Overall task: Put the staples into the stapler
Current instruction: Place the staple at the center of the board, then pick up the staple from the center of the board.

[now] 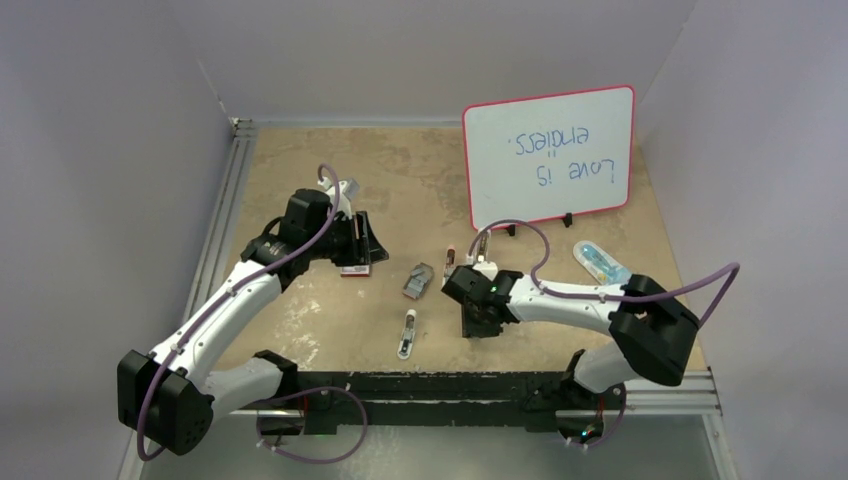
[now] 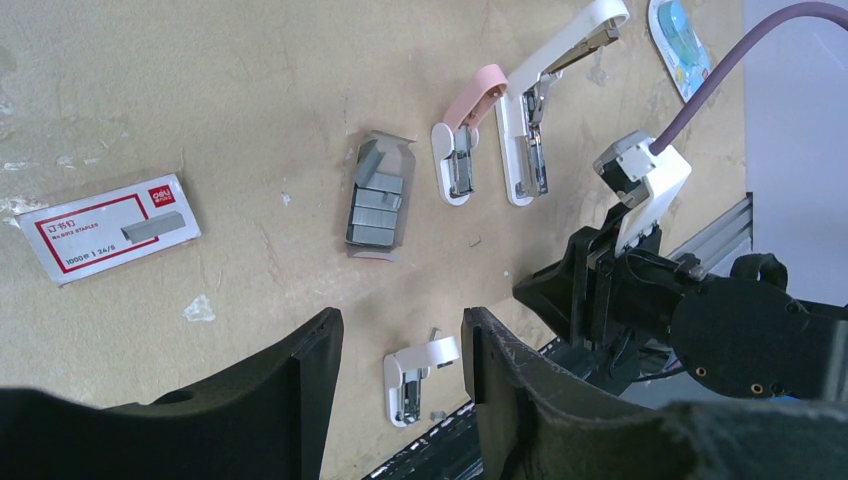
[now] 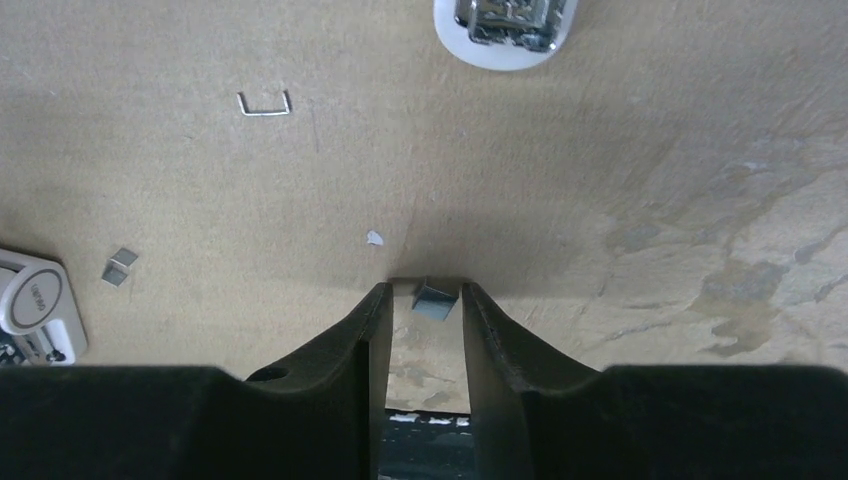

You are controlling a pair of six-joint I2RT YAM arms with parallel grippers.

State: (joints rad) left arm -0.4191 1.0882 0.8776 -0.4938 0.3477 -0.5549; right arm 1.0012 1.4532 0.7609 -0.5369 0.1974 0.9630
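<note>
Nearest to us, on the near side of the grey tray (image 2: 402,152), a small white stapler (image 1: 406,335) lies on the tan table (image 1: 330,170). To the tray's right and slightly nearer, the right gripper (image 3: 425,295) points down at the table. Its fingers stand close together with a narrow gap between them. A short silvery strip (image 3: 434,300) sits right between the tips, and we cannot tell whether the pads press on it. Beside it lie a single loose staple (image 3: 264,104) and two tiny grey bits (image 3: 118,265).

The tray lies open near the middle of the table. The staples (image 2: 378,198) fill it as several silvery-grey metal blocks, laid one after another along its length, their ridged tops catching the light.

To the tray's left lies the box sleeve (image 2: 110,227), white-labelled with a red frame and a small picture of staples. The left gripper (image 2: 400,325) hangs by that sleeve with its black fingers about half open and nothing between them.

Just beyond the tray on its right, a pink stapler (image 2: 465,130) and a long white stapler (image 2: 550,90) lie side by side, both hinged open. Farther right of the tray is a small white-and-blue item (image 1: 600,263) that we cannot identify. Farthest beyond the tray, a red-rimmed whiteboard (image 1: 548,155) stands with blue handwriting.
</note>
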